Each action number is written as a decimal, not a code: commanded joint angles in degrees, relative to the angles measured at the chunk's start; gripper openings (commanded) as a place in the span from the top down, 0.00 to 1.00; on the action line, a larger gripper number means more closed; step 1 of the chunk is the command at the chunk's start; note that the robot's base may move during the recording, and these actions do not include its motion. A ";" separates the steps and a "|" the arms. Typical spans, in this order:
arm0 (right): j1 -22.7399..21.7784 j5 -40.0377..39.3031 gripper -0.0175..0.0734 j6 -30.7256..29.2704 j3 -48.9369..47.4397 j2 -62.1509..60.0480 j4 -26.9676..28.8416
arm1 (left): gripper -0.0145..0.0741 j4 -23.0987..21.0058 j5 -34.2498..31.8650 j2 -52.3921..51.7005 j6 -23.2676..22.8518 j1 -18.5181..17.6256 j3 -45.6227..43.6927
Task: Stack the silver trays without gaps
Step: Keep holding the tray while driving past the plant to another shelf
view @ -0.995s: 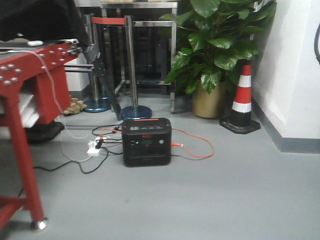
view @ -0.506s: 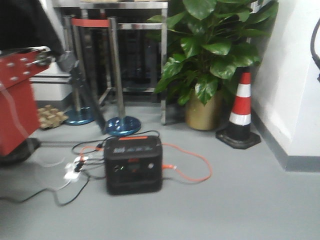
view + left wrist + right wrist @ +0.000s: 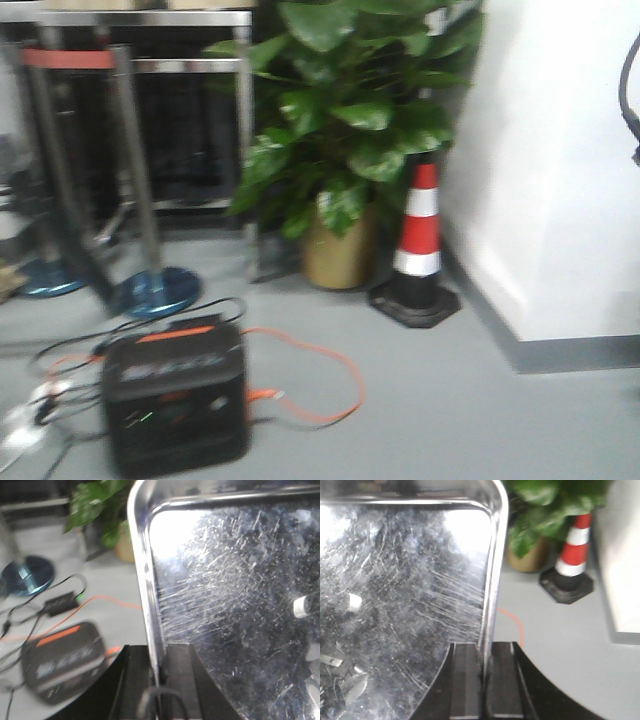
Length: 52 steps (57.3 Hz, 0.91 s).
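Front view motion-blurred. Silver tray (image 3: 225,605) cut off right and below, left wrist view. Power station (image 3: 62,662) smeared.

The left gripper (image 3: 159,652) is showing two flat black fingers (image 3: 136,675) with square tips, and below they are widening into a black body with sloping sides. The tray's grey metal rim is making a small curve between them near the bottom edge. The right gripper (image 3: 483,647) is looking much the same: two matte black rectangular fingers (image 3: 465,680) are rising from a broad black base that is curving outward on both sides.
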 commanded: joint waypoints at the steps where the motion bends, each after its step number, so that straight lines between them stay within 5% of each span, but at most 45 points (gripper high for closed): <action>1: 0.28 -3.07 0.90 -1.01 -0.69 -0.58 0.47 | 0.86 1.40 -1.90 -1.01 0.85 -0.38 -0.41; 29: 0.28 -3.51 0.90 -1.01 -0.69 -0.11 0.57 | 0.86 7.91 -1.87 -1.01 0.85 -0.30 -0.41; 52: 0.28 -3.51 0.90 -1.01 -0.69 -0.11 0.57 | 0.86 8.53 -1.87 -1.01 0.85 -0.30 -0.41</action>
